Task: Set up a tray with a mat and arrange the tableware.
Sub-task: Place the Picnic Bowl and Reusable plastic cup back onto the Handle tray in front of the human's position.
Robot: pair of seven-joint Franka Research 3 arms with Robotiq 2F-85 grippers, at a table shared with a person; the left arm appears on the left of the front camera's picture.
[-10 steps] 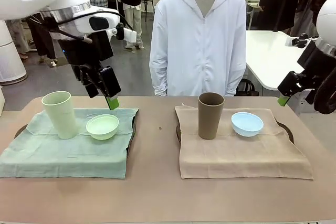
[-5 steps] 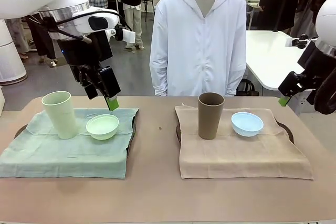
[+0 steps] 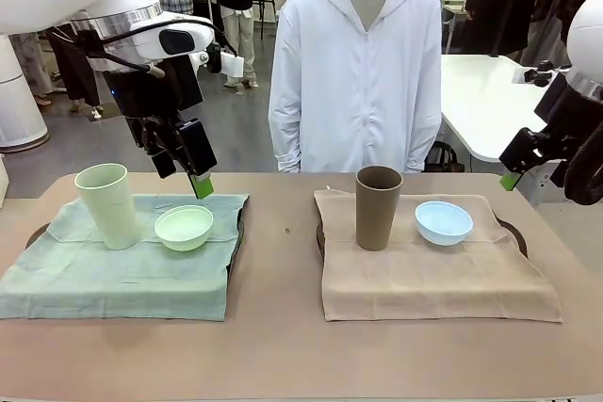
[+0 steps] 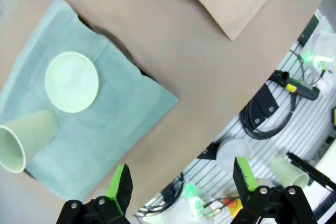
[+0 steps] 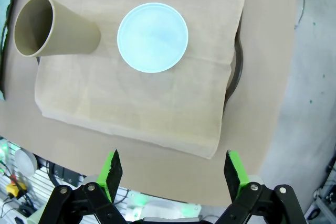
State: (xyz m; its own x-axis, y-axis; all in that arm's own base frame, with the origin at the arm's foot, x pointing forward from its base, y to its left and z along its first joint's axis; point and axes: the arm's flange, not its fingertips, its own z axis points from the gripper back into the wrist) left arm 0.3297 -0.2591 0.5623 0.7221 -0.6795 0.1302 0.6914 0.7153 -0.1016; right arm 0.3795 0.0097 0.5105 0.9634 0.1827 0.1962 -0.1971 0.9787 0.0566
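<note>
Your left gripper (image 3: 188,168) hangs from a raised, bent arm, fingers pointing down and spread wide with nothing between them. Your right gripper (image 5: 171,174) sits high and pulled back, jaws equally wide apart and empty.

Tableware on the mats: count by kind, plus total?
Tumblers: 2, pale green tumbler on the green mat, brown tumbler on the beige mat
Bowls: 2, pale green bowl on the green mat, light blue bowl on the beige mat
Total: 4
</note>
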